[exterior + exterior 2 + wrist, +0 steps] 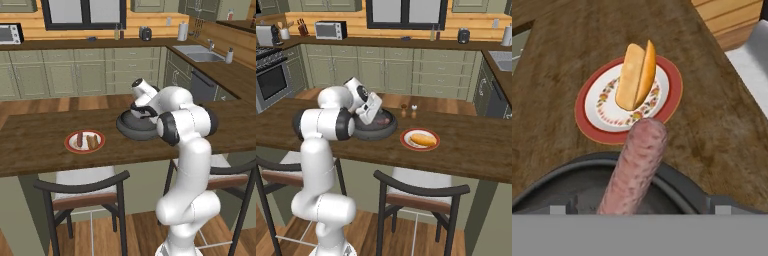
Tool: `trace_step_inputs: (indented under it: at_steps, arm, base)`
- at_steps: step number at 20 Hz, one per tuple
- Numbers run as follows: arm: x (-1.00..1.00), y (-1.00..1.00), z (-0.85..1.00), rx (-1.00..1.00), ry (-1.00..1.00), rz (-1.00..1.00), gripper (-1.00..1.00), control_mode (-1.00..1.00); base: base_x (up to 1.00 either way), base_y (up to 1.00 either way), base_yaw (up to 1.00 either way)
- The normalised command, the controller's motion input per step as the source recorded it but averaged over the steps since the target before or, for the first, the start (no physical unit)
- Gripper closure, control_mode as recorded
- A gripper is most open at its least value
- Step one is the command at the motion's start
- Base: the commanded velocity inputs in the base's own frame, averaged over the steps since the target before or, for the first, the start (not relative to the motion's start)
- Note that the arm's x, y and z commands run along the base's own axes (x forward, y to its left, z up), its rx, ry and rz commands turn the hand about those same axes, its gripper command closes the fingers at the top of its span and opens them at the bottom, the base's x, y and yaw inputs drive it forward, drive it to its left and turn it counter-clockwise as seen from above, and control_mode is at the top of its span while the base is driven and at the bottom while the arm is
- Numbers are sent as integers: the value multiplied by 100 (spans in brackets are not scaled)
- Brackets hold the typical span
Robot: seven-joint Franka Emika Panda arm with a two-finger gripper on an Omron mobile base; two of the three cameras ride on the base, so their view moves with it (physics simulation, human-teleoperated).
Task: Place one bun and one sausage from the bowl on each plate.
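Observation:
The dark grey bowl (131, 130) (368, 133) (677, 182) sits mid-counter. My gripper (141, 113) (377, 118) (640, 210) hangs low over it, open, its fingertips (559, 209) wide apart. A pink sausage (637, 165) (384, 120) lies between them with a gap on each side, its far end over the bowl's rim. Beyond the bowl a red-rimmed plate (592, 122) (407, 144) carries a bun (636, 75) (422, 139). Another red-rimmed plate (70, 148), left of the bowl in the left base view, holds a sausage (79, 140) and a bun (92, 141).
Two small shakers (408, 108) stand on the counter to the right of the bowl. Chairs (82, 192) (421, 192) are tucked under the counter's near edge. A sink (198, 53) lies on the far right counter. Bare wood surrounds both plates.

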Motion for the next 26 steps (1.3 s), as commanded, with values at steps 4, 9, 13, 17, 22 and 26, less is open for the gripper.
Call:
trace_step_inputs:
  at_steps: [4,9,13,17,22,26]
  arm:
    - [12,-13,-15,0,-1,0,-100,-100]
    - [2,-5,-1,0,0,0,-100,-100]
    - [13,0,-10,0,2,0,-100,-100]
    - [6,-10,-27,0,4,-1,-100,-100]
    - [1,-7,-5,2,0,-3,-100,-100]
    - [0,-2,-4,1,4,-2,100,-100]
  base:
    - [0,0,0]
    - [0,0,0]
    - [0,0,0]
    - [0,0,0]
    - [0,0,0]
    - [0,0,0]
